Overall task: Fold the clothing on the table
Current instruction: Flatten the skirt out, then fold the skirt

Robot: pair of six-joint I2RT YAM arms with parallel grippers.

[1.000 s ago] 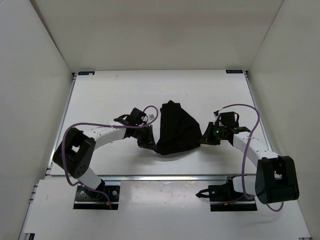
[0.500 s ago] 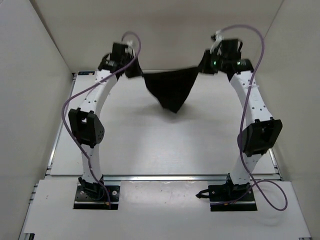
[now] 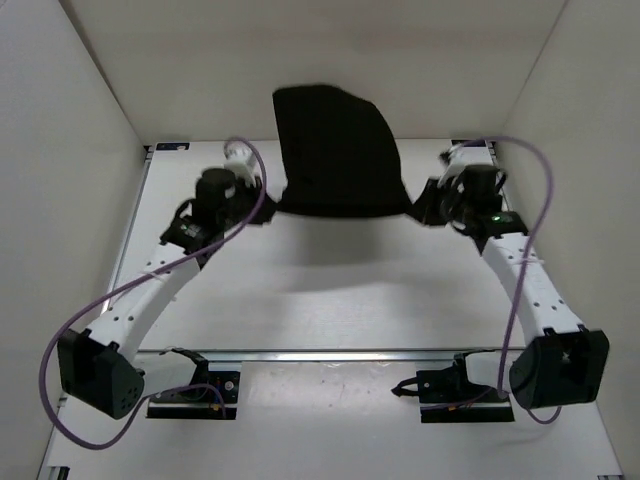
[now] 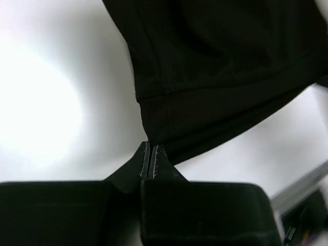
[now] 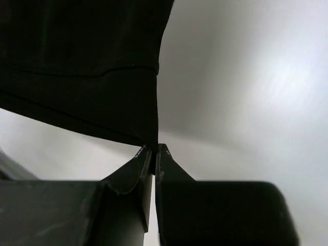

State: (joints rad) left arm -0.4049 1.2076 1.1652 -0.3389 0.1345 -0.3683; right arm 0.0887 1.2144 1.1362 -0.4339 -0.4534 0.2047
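Observation:
The black clothing is spread wide in the air above the far half of the white table, casting a shadow on it. My left gripper is shut on its lower left corner, and my right gripper is shut on its lower right corner. In the left wrist view the hemmed cloth runs up from the pinched jaws of the left gripper. In the right wrist view the hem hangs from the closed tips of the right gripper.
White walls enclose the table on the left, right and far sides. A metal rail runs along the near edge by the arm bases. Small black brackets mark the far corners.
Both arms lifted the clothing off the table, swung it up and far, then pulled back down and nearer. The cloth has flipped upward and now billows out flat between the grippers.

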